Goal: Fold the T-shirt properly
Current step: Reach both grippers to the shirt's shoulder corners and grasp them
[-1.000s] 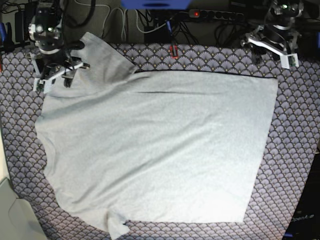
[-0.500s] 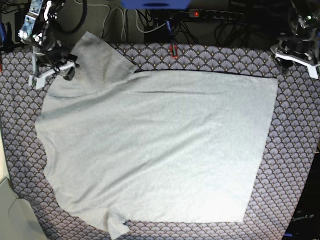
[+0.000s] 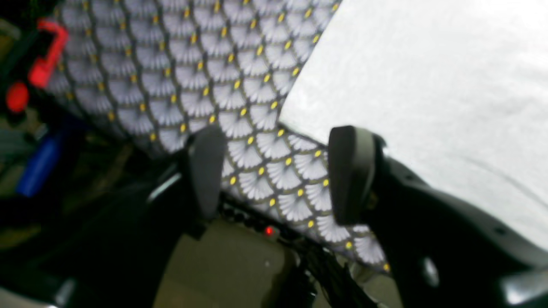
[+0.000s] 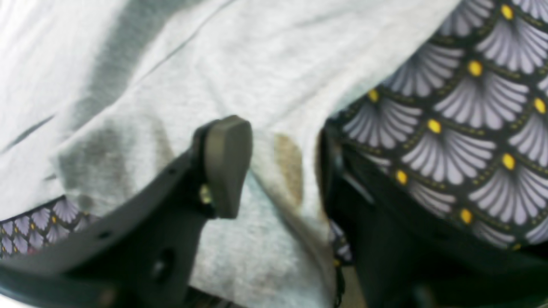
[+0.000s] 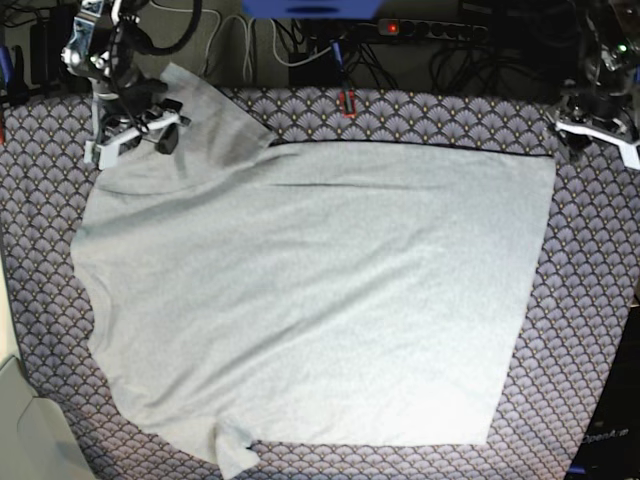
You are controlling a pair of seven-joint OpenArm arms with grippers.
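The right gripper [image 4: 274,167], jaws part-open, is straddling the T-shirt [image 5: 310,290] sleeve at far left; it should close on both layers. The left gripper [image 3: 278,175] is hanging part-open, empty.

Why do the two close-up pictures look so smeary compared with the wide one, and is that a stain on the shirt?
Left wrist view: soft throughout, the patterned cloth blurred, the T-shirt washed out. Right wrist view: the end effector is blurred; the brownish patches look like shadow, though a stain cannot be ruled out. Base view: sharpest and evenly lit.
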